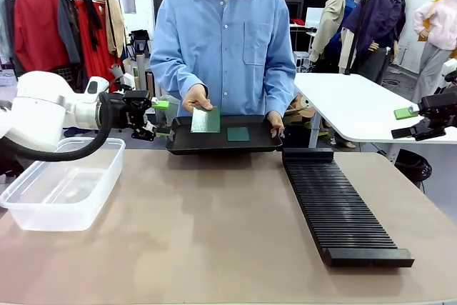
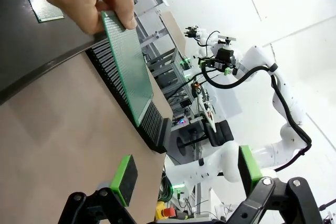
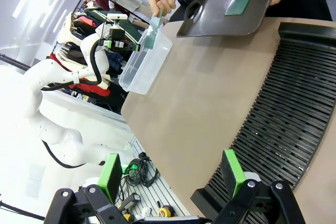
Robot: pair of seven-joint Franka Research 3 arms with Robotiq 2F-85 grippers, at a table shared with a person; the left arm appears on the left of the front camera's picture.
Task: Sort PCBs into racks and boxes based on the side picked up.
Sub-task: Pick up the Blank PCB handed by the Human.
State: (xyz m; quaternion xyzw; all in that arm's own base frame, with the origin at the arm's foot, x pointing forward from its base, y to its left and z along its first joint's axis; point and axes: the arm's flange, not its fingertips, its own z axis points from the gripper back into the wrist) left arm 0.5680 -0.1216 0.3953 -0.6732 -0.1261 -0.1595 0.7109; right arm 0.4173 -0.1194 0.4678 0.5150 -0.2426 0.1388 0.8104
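The PCB (image 1: 206, 120), pinched in the person's hand (image 1: 196, 96), stands just ahead of your left end effector (image 1: 161, 118), which gapes wide and empty. Your right end effector (image 3: 172, 174) is open too, near the rack (image 3: 294, 103). The left wrist view shows you the board's dotted face; from the front it looks plain, perhaps through blur.

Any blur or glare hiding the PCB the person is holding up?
Front view: glare on part of the board's face, otherwise sharp, the held PCB plain to see. Left wrist view: its hole grid is crisp, the background washed out white. Right wrist view: wide-angle lens bends the rack slots; the PCB is small there.
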